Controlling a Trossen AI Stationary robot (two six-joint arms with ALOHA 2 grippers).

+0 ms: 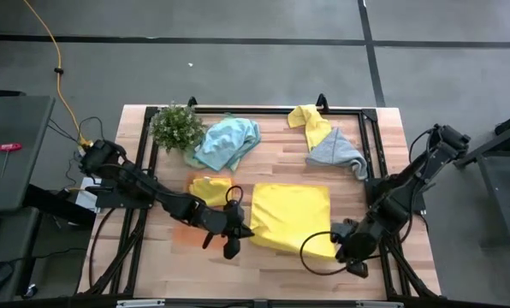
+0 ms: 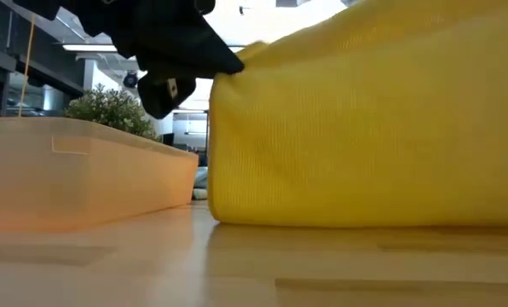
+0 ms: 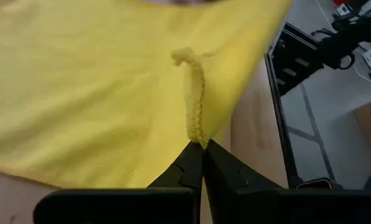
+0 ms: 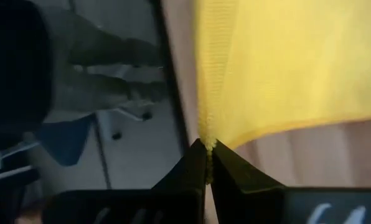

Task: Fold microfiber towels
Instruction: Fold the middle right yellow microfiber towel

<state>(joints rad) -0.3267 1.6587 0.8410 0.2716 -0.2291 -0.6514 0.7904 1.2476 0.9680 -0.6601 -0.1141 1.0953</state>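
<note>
A bright yellow towel lies spread in the middle of the table and fills the right part of the low view. My left gripper is shut on its near left corner. My right gripper is shut on its near right corner. A second yellow cloth lies folded on the orange tray. A blue-teal towel, another yellow towel and a grey towel lie crumpled along the far side. My left gripper pinches the towel's near left corner between its two fingertips, where the hem bunches into a ridge. The low view shows that corner raised off the table, the cloth falling from it to the table top. My right gripper pinches the towel's hemmed edge at the near right corner between its two fingertips. The cloth spreads away from the fingers over the wood. How many layers it has, I cannot tell.
A small green plant stands at the far left beside the blue-teal towel. The orange tray's wall stands just left of the raised towel. A dark frame runs along the table's far and right edges.
</note>
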